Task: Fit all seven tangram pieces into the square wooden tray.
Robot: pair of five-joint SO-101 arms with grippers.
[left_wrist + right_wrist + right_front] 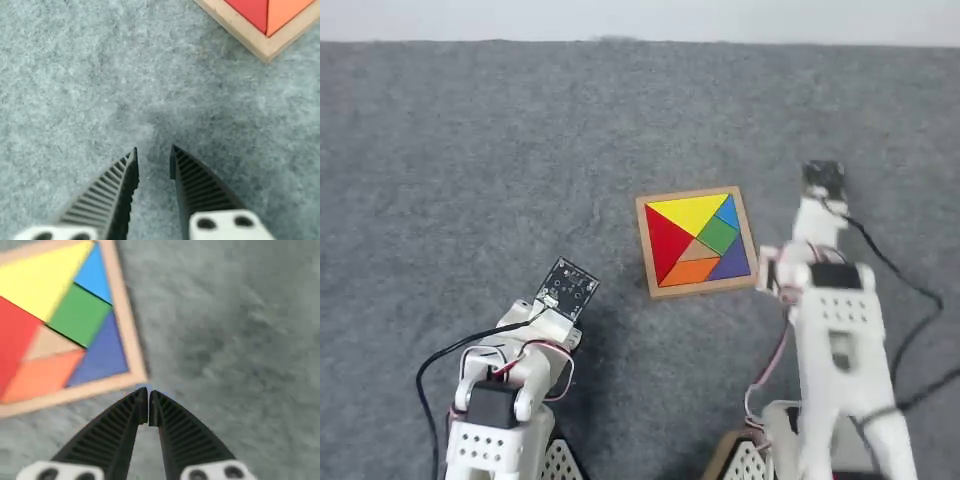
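Observation:
The square wooden tray (705, 289) lies mid-table with all seven pieces flat inside: yellow triangle (690, 212), red triangle (665, 245), light blue triangle (728, 212), green square (718, 235), tan triangle (697, 250), orange piece (690, 270) and purple piece (732, 262). My right gripper (148, 391) is shut and holds nothing, its tips just off the tray's corner (137, 375) beside the purple piece (102, 352). My left gripper (153, 149) hovers over bare felt, slightly open and holding nothing, a short way from the tray corner (250, 37) with red (247, 10) and orange (290, 12).
Grey felt (470, 150) covers the whole table. The left arm (515, 380) stands at the front left, the right arm (830, 310) at the front right beside the tray, with cables trailing from both. A pale wall edge runs along the back.

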